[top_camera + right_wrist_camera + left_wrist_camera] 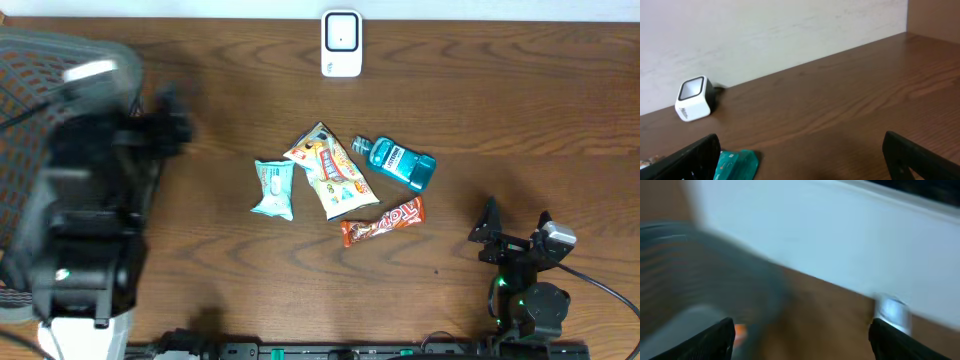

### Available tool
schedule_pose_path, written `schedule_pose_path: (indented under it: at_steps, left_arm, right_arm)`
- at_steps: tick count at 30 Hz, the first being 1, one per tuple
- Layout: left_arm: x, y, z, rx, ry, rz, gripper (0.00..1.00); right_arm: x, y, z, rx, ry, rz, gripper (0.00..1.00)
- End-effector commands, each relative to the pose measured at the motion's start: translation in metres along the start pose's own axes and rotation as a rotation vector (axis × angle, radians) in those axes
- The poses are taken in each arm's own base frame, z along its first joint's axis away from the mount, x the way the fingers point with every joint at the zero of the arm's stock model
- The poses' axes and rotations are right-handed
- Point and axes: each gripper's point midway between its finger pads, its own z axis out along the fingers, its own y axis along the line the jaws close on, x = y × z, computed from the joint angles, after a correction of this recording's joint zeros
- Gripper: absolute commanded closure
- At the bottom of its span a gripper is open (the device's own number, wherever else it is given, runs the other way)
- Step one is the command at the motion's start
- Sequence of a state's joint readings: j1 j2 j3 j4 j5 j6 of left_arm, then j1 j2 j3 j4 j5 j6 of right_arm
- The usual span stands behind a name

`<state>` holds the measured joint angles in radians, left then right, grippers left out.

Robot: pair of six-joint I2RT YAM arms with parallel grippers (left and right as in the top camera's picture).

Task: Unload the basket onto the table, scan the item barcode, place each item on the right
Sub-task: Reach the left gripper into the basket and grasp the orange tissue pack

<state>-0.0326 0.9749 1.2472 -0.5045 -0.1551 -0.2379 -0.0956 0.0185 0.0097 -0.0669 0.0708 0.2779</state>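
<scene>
Several items lie mid-table: a pale blue packet [273, 188], a snack bag [331, 171], a teal mouthwash bottle [402, 161] and a brown chocolate bar [384, 221]. The white barcode scanner [341, 43] stands at the far edge, also seen in the right wrist view [692, 98]. My left gripper [165, 125] is blurred at the far left, apart from the items. Its jaws [802, 330] stand wide open with nothing between them. My right gripper [516, 222] is open and empty at the front right, right of the chocolate bar. The teal bottle [737, 164] shows by its left finger.
A grey mesh basket [30, 60] sits at the table's left end under the left arm, blurred in the left wrist view [700, 270]. A small orange patch [740, 330] shows beside the left finger. A white wall runs behind the table.
</scene>
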Motion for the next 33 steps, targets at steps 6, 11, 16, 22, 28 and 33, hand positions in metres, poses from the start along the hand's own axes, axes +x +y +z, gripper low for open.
schedule_pose_path:
  at_steps: [6, 11, 16, 22, 28, 33]
  left_arm:
    - [0.008, 0.146, 0.025, -0.333, 0.039, -0.452, 0.06]
    - [0.042, 0.189, 0.063, -0.349, 0.175, -0.556, 0.06]
    - [0.106, 0.203, 0.110, -0.280, 0.420, -0.525, 0.05]
    - [0.163, 0.191, 0.151, -0.061, 0.606, -0.476, 0.05]
    - [0.211, 0.200, 0.169, -0.021, 0.723, -0.400, 0.05]
    - [0.226, 0.192, 0.182, 0.054, 0.742, -0.348, 0.05]
  right_arm:
    - [0.002, 0.000, 0.000, -0.003, 0.005, -0.010, 0.01]
    - [0.002, 0.000, 0.000, -0.003, 0.005, -0.010, 0.01]
    - [0.002, 0.000, 0.000, -0.003, 0.005, -0.010, 0.01]
    - [0.002, 0.000, 0.000, -0.003, 0.005, -0.010, 0.01]
    - [0.002, 0.000, 0.000, -0.003, 0.005, -0.010, 0.01]
    - [0.002, 0.000, 0.000, -0.003, 0.005, -0.010, 0.01]
